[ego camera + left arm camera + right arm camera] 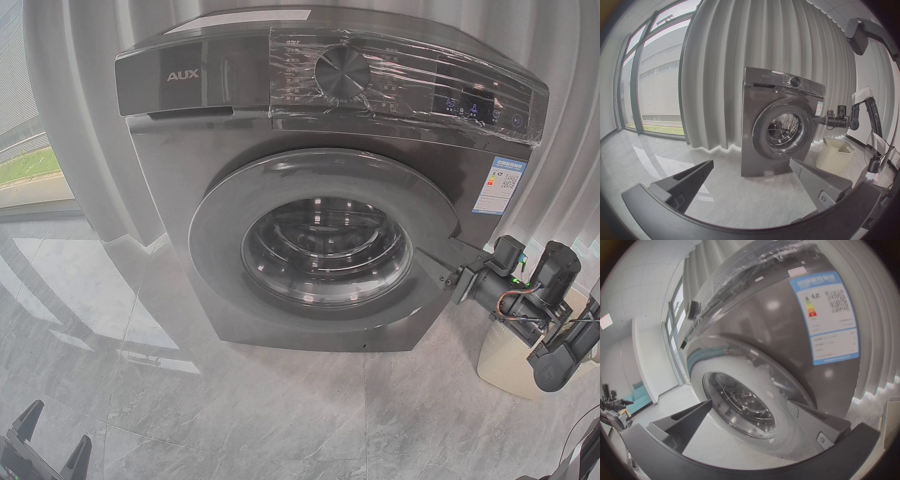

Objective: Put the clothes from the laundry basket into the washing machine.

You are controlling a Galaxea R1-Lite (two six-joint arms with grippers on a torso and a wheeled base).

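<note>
Wide shot first: a pale grey marble-look tiled floor [250, 406] runs under everything, with a pleated light grey curtain [725, 78] hanging behind. Front and centre stands the dark grey front-loading washing machine [181, 187], and its big round glass-windowed door [219, 244] is shut, the steel drum gleaming through the pane. On the robot's right, on the floor just beside the machine, sits the cream plastic laundry basket [500, 365], partly behind the right arm. From these angles I cannot tell what lies inside it. Now to the arms. The right gripper [749, 402] is up at the right-hand edge of the door, its jaws spread wide. The door's rim sits between the two dark fingers [690, 418], though I cannot tell whether either one touches the metal. The left gripper [59, 425] is low at the robot's left, well apart from the machine, jaws wide too and nothing between them. Smaller details: clear plastic film [406, 69] is wrapped over the control panel, and a blue-and-white rectangular label [498, 185] is stuck on the front, right of the door. A round dark metal dial [342, 72] sits in the middle of that panel.
</note>
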